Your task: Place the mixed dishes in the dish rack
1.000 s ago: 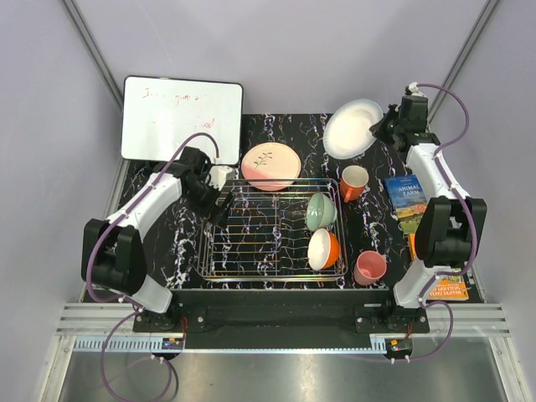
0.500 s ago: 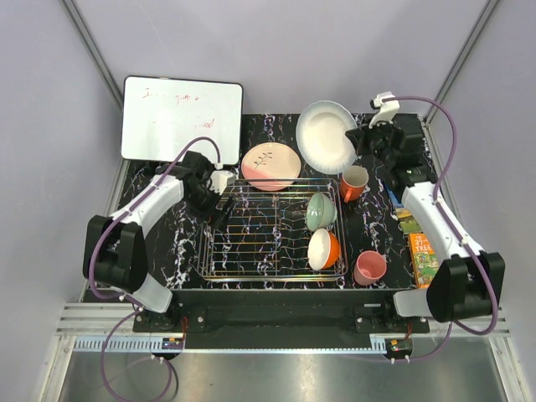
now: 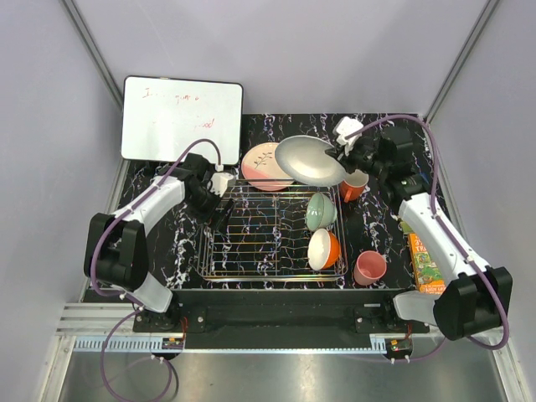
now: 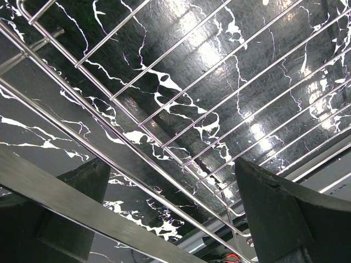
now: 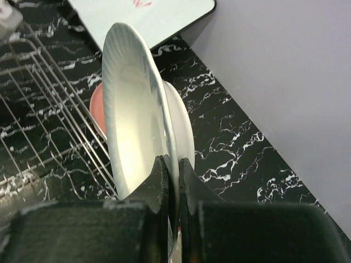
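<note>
The right gripper (image 5: 173,165) is clamped tight on the rim of the round white plate (image 3: 310,160), with one finger on each face of its edge. It holds the plate in the air over the far right corner of the large silver wire dish rack (image 3: 260,243). In the overhead view the plate is tilted and covers part of the pink-cream plate with a leaf sprig (image 3: 261,162), which lies flat on the black marble-patterned table (image 3: 276,126) just beyond the rack's far edge.

The left gripper (image 4: 170,171) is spread as wide as it goes and grips nothing. It sits low at the rack's far left corner, and in its wrist view the rack's wires run across the gap between its two dark fingers (image 4: 277,211).

Two bowls stand on edge on the right side of the rack: the pale green bowl (image 3: 319,210) is farther and the orange bowl with a white inside (image 3: 323,249) is nearer. The orange mug (image 3: 355,185) stands on the table just right of the rack's far corner. The pink cup (image 3: 368,268) stands beside its near right corner.

A white whiteboard (image 3: 182,120) lies at the far left. A colourful book (image 3: 425,262) lies at the table's right edge beneath the right arm.
</note>
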You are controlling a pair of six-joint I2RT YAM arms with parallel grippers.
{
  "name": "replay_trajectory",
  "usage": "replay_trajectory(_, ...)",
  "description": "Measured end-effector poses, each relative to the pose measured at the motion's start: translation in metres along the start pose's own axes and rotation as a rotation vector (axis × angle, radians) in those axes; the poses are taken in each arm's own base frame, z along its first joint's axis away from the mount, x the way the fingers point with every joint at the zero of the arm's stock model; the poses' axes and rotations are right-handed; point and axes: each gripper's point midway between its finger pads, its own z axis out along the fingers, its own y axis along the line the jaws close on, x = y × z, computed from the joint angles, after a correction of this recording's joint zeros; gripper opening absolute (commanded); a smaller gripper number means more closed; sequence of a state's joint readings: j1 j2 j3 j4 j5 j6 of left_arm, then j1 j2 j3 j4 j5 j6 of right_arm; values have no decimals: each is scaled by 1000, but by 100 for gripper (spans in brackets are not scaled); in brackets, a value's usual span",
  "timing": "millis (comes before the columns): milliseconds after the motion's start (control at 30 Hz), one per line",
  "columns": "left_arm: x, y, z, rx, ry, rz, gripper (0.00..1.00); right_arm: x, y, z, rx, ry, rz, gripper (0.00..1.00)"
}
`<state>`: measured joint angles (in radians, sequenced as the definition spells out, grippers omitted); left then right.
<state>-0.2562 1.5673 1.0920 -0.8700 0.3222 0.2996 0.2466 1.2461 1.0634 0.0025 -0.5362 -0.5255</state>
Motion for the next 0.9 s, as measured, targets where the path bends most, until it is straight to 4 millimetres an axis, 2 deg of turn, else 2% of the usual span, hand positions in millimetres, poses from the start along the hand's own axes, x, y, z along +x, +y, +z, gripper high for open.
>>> replay_trajectory(167,0,2,1,-5,2,0,99,11,16,4,-84,76,-120,0)
replay_trajectory(367,1,4,5,-8,15,-4,99,21,45,9,-191,123,-267,0)
replay_trajectory(600,0,4,5,-11,12,-3,99,31,50,13,-233,160,-329,0)
replay_trajectory(900,-2,5,5,-15,2,0,99,24,64,30,-295,151,-361,0)
